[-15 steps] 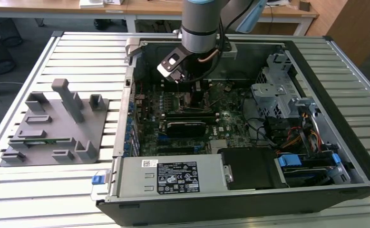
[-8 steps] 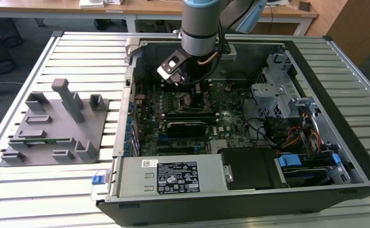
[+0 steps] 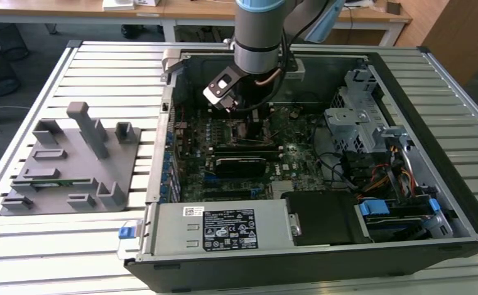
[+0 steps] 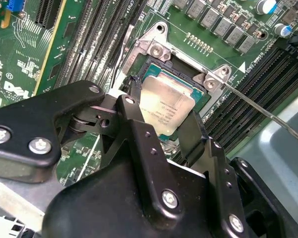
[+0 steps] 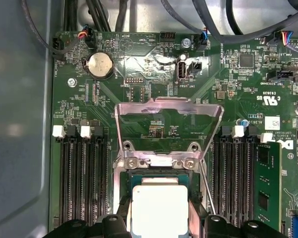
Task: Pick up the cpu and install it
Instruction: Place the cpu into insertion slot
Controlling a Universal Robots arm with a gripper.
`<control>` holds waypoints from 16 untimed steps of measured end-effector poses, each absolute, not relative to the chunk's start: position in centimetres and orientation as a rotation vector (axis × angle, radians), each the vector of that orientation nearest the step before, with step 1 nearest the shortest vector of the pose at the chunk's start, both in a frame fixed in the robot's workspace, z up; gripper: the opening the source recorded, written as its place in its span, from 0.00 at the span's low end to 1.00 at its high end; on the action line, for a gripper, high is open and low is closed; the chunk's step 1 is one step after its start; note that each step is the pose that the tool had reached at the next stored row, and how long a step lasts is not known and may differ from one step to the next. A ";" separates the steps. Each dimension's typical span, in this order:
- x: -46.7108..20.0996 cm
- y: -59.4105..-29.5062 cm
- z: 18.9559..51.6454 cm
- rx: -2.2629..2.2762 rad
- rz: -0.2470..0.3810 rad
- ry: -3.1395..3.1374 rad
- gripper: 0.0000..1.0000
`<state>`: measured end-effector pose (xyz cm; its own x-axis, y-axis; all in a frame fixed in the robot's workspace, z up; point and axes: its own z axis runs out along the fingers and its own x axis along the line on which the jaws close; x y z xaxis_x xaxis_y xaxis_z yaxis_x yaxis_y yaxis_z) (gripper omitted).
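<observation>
Second wrist view, cpu [image 4: 168, 99] flanked by tool [image 4: 162, 107]

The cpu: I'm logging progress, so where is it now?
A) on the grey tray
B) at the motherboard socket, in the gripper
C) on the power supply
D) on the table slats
B: in the second wrist view the cpu lies at the open motherboard socket with the gripper shut on its edges.
</observation>
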<state>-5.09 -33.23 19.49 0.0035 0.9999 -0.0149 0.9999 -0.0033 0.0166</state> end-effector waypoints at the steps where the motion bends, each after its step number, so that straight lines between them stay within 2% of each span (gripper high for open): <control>1: -5.1 -33.2 19.4 2.209 0.002 2.202 0.54; 14: -5.1 -33.2 19.1 2.210 0.003 2.202 0.55; 15: -5.1 -33.2 19.2 2.209 0.002 2.202 0.61; 16: -5.1 -33.2 19.2 2.209 0.002 2.202 0.61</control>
